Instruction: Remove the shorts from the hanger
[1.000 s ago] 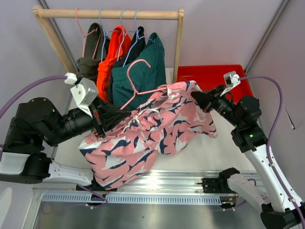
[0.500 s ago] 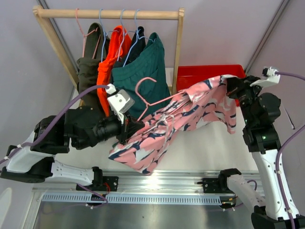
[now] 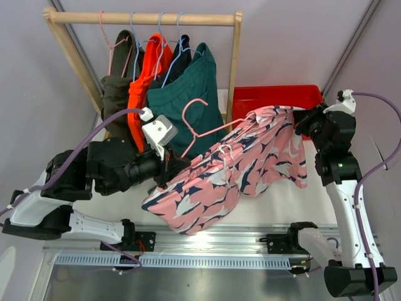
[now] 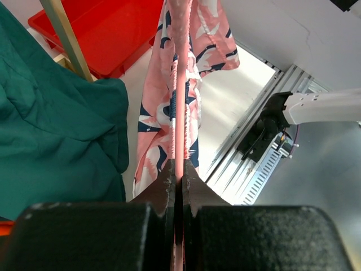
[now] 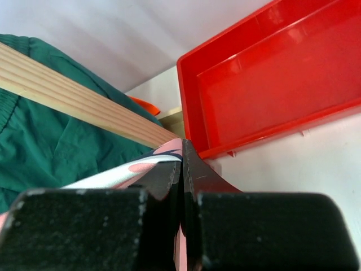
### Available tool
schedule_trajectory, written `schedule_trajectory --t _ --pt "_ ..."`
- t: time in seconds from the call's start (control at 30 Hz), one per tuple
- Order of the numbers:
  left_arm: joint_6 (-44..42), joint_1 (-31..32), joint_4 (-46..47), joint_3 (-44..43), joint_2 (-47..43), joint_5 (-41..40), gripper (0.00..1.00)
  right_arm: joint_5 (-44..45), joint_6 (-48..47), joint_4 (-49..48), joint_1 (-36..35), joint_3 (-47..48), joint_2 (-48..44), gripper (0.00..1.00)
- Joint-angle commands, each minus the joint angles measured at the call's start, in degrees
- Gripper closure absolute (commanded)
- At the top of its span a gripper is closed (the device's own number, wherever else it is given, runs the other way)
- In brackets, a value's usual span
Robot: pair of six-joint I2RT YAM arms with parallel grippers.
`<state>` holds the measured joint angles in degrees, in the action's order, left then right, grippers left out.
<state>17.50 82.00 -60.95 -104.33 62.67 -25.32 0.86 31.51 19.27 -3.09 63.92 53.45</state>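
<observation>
**Pink fabric shorts with a navy-and-white print point(image 3: 250, 157), slung in the air between both claws above the white bench point(image 3: 294, 204), in front of the clothes rack.**

My left claw point(image 3: 171, 168) is clamped shut on what looks like the bar of the thin pink wire hanger point(image 3: 202, 128), though the wrist view does not rule out waistband fabric caught with it. My right claw point(image 3: 297, 121) is pinched shut on the shorts' edge, beside the red plastic tray point(image 3: 276, 94). The cloth reads as light, soft and limp: it sags between holds and will likely stretch before sliding. Recommended hold: the gathered waistband hem, clear of the wire.
</observation>
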Motion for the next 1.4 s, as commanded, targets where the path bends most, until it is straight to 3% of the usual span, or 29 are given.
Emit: schedule_trajectory --t 0.0,0.03,0.1,0.17,0.47,0.63,0.93,1.03,1.23,1.3,1.37 --pt "-2.6 0.5 0.9 -7.5 -0.1 0.1 1.00 11.2 -1.0 0.9 2.6 0.1 -1.0 1.00" --pt "-2.6 0.5 0.3 -8.5 1.1 0.4 1.00 13.8 -1.4 1.6 4.8 0.4 -0.8 1.00" --pt "-2.5 0.5 -0.9 -9.4 1.5 0.3 1.00 9.1 0.2 3.3 13.3 1.5 0.8 1.00" --pt "-2.1 0.5 -0.8 -8.8 0.8 0.7 1.00 2.9 2.1 3.8 16.6 1.6 1.9 1.00" --pt "-2.9 0.4 0.5 -7.6 1.7 1.8 1.00 2.7 3.3 1.6 12.2 -1.9 1.1 1.00" --pt "-2.4 0.5 -0.3 -8.1 1.9 2.4 1.00 -7.5 6.0 2.4 24.7 -1.1 5.2 1.00" --pt "-2.0 0.5 -1.0 -6.6 3.3 2.9 1.00 -9.6 6.6 1.2 24.0 -0.4 6.1 1.00" --pt "-3.2 0.4 1.1 -6.8 4.4 1.7 1.00 -8.2 4.1 1.1 17.4 -0.6 3.4 1.00" --pt "-10.5 -0.1 8.2 -8.5 11.4 -10.2 1.00 -13.2 -4.7 -8.0 -11.4 -2.2 -5.3 1.00" --pt "-12.3 -2.2 13.2 -10.5 13.7 -13.3 1.00 -15.3 -6.3 -10.0 -18.3 0.3 -5.6 1.00" --pt "-13.5 -3.6 19.0 -13.9 14.1 -13.5 1.00 -18.7 -7.6 -8.6 -19.9 7.0 -2.5 1.00"
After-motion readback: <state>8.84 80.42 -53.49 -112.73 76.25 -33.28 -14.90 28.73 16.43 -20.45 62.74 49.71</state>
